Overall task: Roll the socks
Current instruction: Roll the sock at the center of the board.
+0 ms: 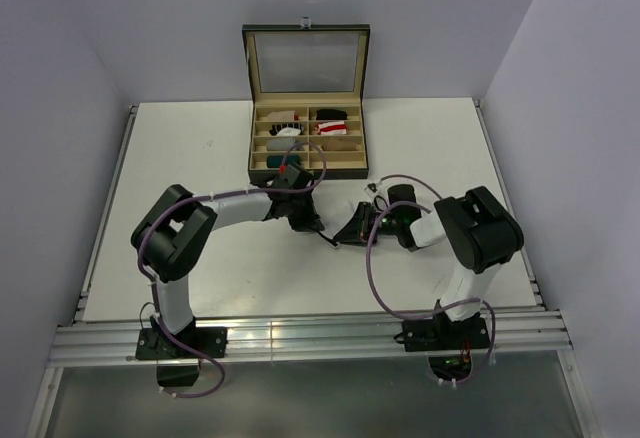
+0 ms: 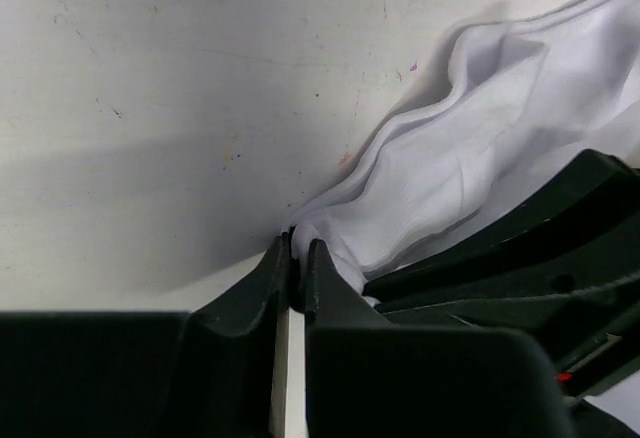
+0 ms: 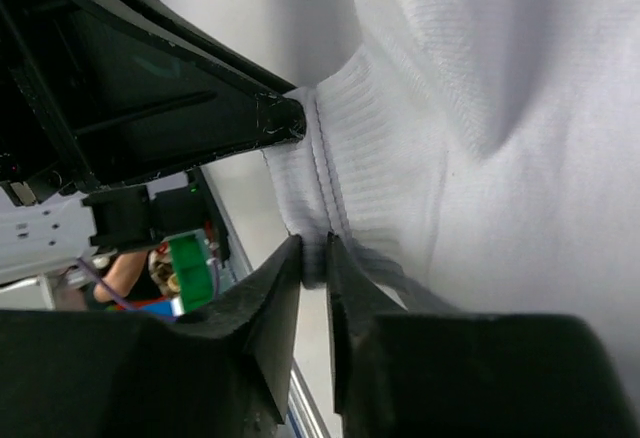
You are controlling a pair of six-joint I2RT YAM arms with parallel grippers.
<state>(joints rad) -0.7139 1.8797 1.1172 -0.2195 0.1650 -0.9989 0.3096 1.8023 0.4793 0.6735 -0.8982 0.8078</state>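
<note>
On the white table (image 1: 200, 258), well short of the open compartment box (image 1: 306, 171) at the far side, both arms (image 1: 180, 233) bent inward and meeting near the middle. Between them, down on the tabletop, the white sock (image 2: 470, 148), crumpled and loose, mostly hidden from above by the wrists. Left gripper (image 2: 298, 248) at table level, jaws all but together, nipping one thin edge of the sock; toe or side fold, impossible to tell. Right gripper (image 3: 315, 258) pinched on the ribbed cuff (image 3: 320, 158), only a sliver of gap between the jaws, fabric in it. Judged as the start of a roll: two ends caught, nothing wound yet. For a clean roll, first draw the two grips gently apart to flatten the wrinkles, without lifting high enough to let the fabric sag. Then hold one end low and steady as an anchor and turn the other over onto itself in small, even wraps, staying square to the length of the sock. Mind the left pinch above all: very little fabric in it, easily lost to a hard tug. Mind too the closeness of the two tools, near enough to knock together.
</note>
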